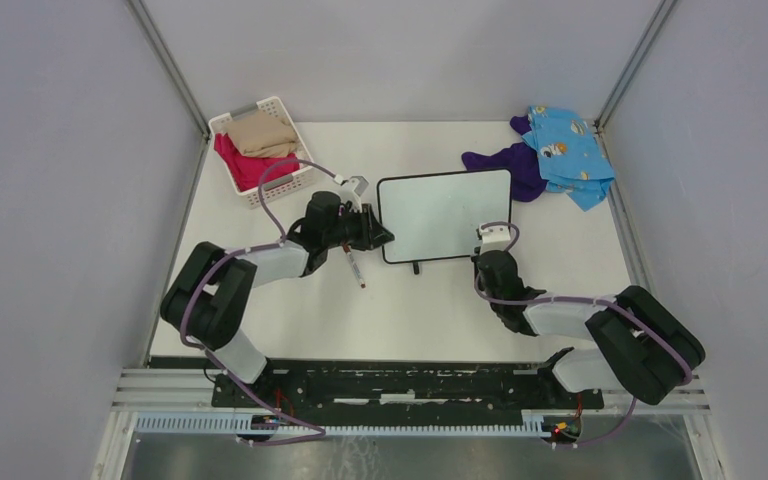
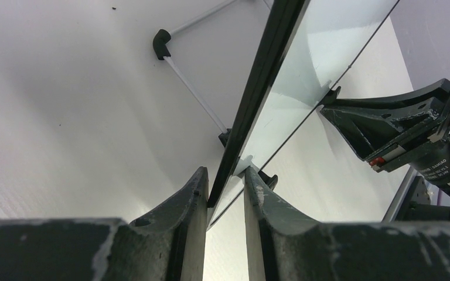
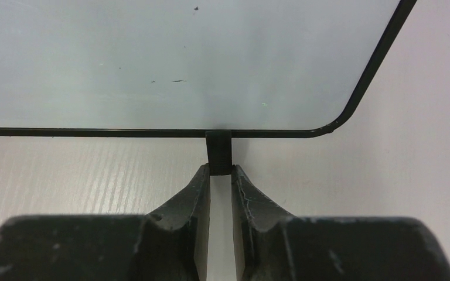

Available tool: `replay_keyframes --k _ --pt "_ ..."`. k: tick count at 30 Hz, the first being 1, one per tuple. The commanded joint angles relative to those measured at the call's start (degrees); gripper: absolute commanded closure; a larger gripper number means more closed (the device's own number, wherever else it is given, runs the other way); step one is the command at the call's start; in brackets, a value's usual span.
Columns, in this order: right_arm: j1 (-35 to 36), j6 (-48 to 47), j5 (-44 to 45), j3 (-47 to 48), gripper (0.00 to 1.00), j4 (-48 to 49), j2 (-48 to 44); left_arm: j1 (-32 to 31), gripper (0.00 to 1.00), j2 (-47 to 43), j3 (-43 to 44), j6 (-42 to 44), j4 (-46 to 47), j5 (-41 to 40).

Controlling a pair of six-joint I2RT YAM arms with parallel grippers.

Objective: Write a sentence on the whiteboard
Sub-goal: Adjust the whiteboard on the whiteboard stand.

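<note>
- The left claw [image 2: 225, 174] is clamped on the left edge of the whiteboard [image 1: 445, 213], with the thin black frame pinched between its two fingers.
- The right claw [image 3: 220, 168] is closed on a little black foot [image 3: 218, 151] under the board's near edge, close to the right rounded corner.
- Held at both sides, the whiteboard sits in the middle of the desk [image 1: 410, 310]. Its white face shows only a few tiny dark specks.
- A marker [image 1: 353, 264] lies on the desk just below the left claw.
- A white basket [image 1: 282, 188] at the far left holds a beige cloth [image 1: 262, 132] and a red cloth [image 1: 245, 165].
- At the far right, a blue patterned cloth [image 1: 566, 150] lies over a purple cloth [image 1: 508, 163], just beyond the board's far right corner.
</note>
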Motion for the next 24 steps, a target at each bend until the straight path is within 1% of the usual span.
replay_keyframes --k 1,6,10,14,20,24 --pt "-1.3 0.4 3.9 -1.1 0.79 -0.4 -1.4 1.0 0.98 -3.4 -1.5 2.2 -0.7 -6.8" --pt "-1.4 0.5 3.1 -1.0 0.79 -0.1 -1.2 1.0 0.98 -4.3 -1.8 2.3 -0.5 -6.1" --pt "-1.3 0.5 0.6 -1.6 0.77 1.6 -1.0 0.6 0.98 -1.6 -0.3 1.7 -0.1 -1.5" --pt "-1.3 0.5 -2.0 -1.2 0.76 2.0 -0.7 -0.2 0.96 0.6 -0.2 1.3 0.4 -0.2" --pt "-1.3 0.8 -2.3 -1.3 0.73 1.8 -1.3 -0.5 0.83 0.7 -0.5 1.6 0.3 -0.3" --pt "-1.3 1.0 -2.2 -1.2 0.68 1.1 -2.0 -0.5 0.73 0.5 -0.5 1.8 0.0 -0.3"
